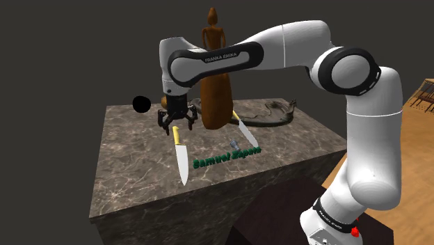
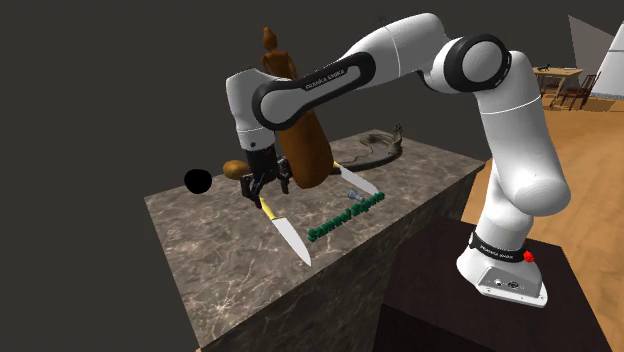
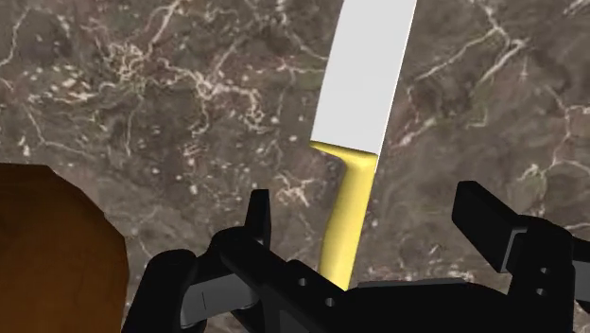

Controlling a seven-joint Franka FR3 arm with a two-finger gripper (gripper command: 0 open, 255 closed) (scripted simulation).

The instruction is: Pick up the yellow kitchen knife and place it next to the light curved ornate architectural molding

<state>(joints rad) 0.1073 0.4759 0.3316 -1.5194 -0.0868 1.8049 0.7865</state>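
The yellow-handled knife (image 1: 181,154) lies flat on the marble-topped block (image 1: 132,174), its pale blade pointing toward the block's front edge. My gripper (image 1: 175,122) hangs open just above the handle. In the wrist view the yellow handle (image 3: 344,227) runs between my gripper's (image 3: 369,219) spread fingers, and neither finger touches it. The second exterior view has the gripper (image 2: 264,183) over the knife (image 2: 287,228) as well. The curved ornate molding (image 1: 272,111) looks dark grey-brown and lies at the block's far corner, also seen as the molding (image 2: 375,146).
A tall brown carved figure (image 1: 216,83) stands right beside the gripper. A second knife (image 1: 244,130) lies past it, by green raised lettering (image 1: 227,155). A black ball (image 1: 141,104) and a small brown object (image 1: 165,101) sit behind the gripper. The dark stand (image 1: 278,216) is below.
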